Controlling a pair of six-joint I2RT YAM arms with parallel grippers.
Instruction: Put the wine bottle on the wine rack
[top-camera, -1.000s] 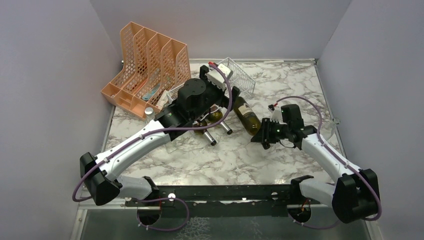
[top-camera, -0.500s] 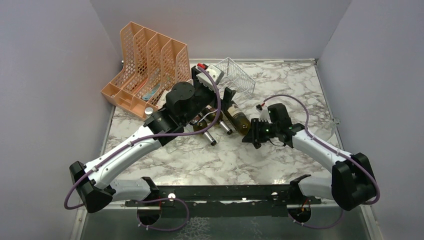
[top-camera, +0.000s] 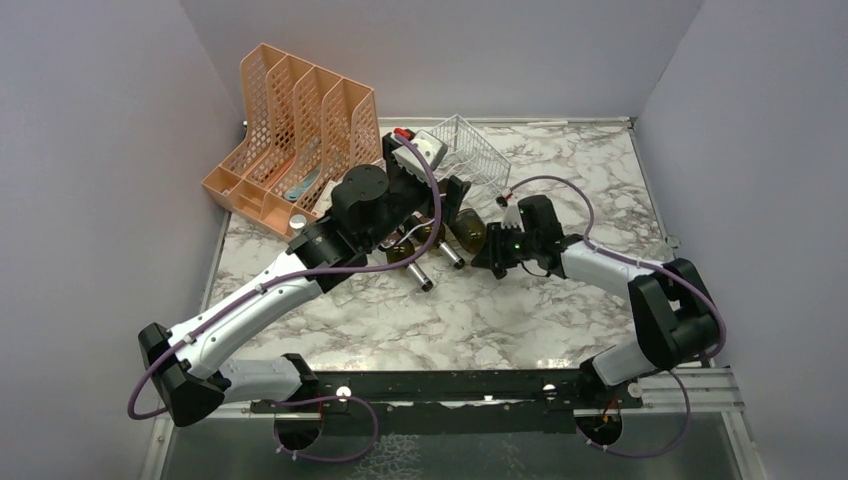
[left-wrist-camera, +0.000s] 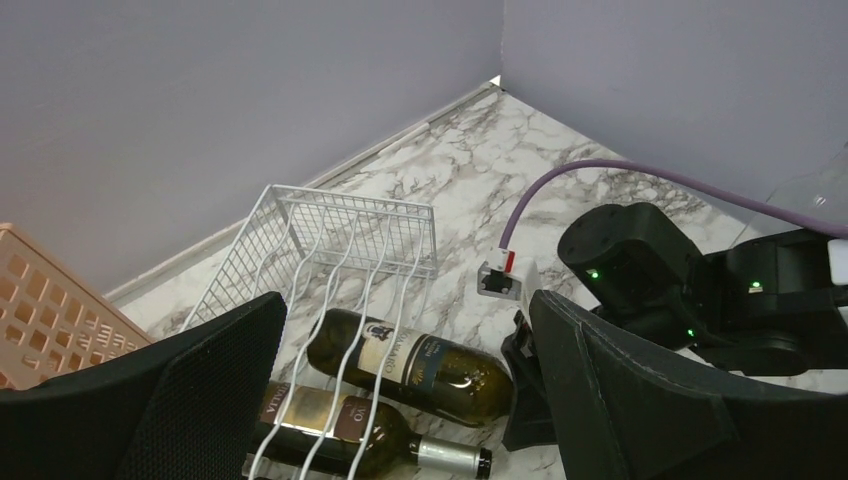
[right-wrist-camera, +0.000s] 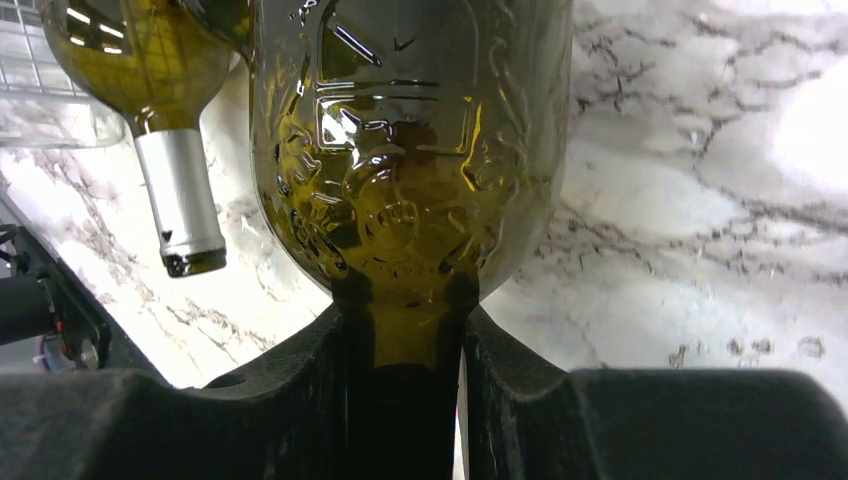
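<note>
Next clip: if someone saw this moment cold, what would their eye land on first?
Most striking is the dark green glass wine bottle lying mid-way across the marble-patterned table, its neck clamped in the right gripper, beside a second green bottle at the white wire wine rack. The left gripper hangs above them with fingers spread wide. A tall orange perforated plastic file organizer fills the far left corner.

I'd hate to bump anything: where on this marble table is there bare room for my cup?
Bare: the marble tabletop between the green glass wine bottles and its near edge, and its far right corner. Crowded: around the white wire rack, the bottles and the orange perforated plastic organizer.
</note>
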